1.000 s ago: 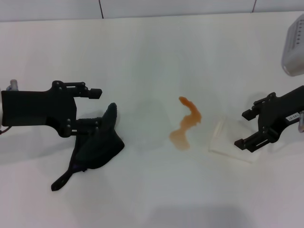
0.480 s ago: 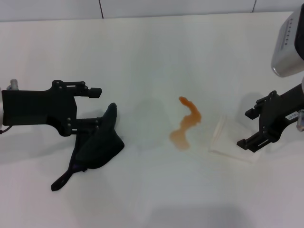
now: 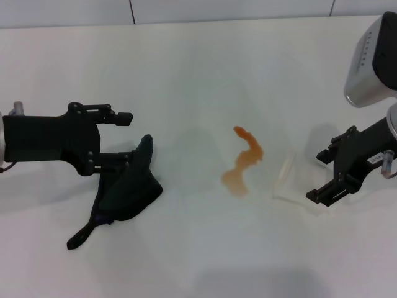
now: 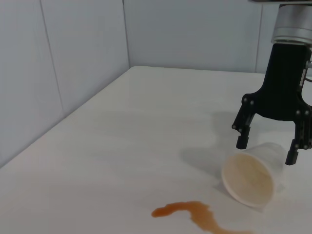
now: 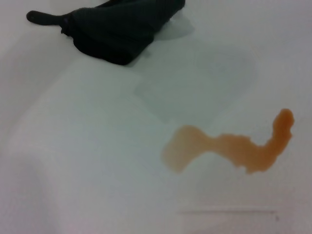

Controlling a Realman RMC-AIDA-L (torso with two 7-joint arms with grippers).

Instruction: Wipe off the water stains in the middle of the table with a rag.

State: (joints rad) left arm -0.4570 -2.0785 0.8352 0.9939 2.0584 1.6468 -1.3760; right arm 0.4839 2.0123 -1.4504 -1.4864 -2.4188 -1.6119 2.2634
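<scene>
The orange-brown water stains (image 3: 243, 162) lie as an S-shaped smear in the middle of the white table (image 3: 198, 68). They also show in the left wrist view (image 4: 195, 212) and the right wrist view (image 5: 234, 148). The dark rag (image 3: 127, 186) lies crumpled on the table to the left, with its pointed corner up and a thin strip trailing toward the front; it also shows in the right wrist view (image 5: 117, 27). My left gripper (image 3: 124, 139) is open, with its lower finger over the rag's top. My right gripper (image 3: 317, 175) is open, right of the stains.
A translucent cup (image 3: 291, 179) lies on its side just right of the stains, mouth toward them. My right gripper's fingers (image 4: 240, 140) stand on either side of the cup's base (image 4: 248, 178). A wall runs along the table's far edge.
The right arm's silver wrist has swung further into view at the upper right, and its gripper has shifted slightly toward the front by the cup. The left arm and rag have not moved.
</scene>
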